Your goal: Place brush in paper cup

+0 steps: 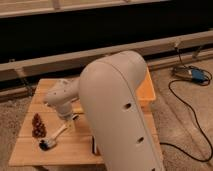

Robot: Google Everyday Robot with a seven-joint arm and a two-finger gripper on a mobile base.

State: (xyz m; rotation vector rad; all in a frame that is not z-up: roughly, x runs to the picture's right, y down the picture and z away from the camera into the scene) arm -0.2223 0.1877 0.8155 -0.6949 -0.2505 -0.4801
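Observation:
The brush (54, 137) lies flat on the wooden table (30, 155) at front left, its white handle running up and right from its dark head (45, 145). My gripper (70, 119) hangs below the white wrist (61, 97), just above the upper end of the brush handle. Its jaws stand open and hold nothing. The paper cup is out of view, hidden behind my arm.
My big white arm (120, 115) covers the middle and right of the table. A brown pine cone (38, 125) stands left of the brush. An orange tray (146, 95) sits at the table's right edge. A dark packet (94, 146) peeks out by the arm. Cables and a blue device (195, 75) lie on the floor.

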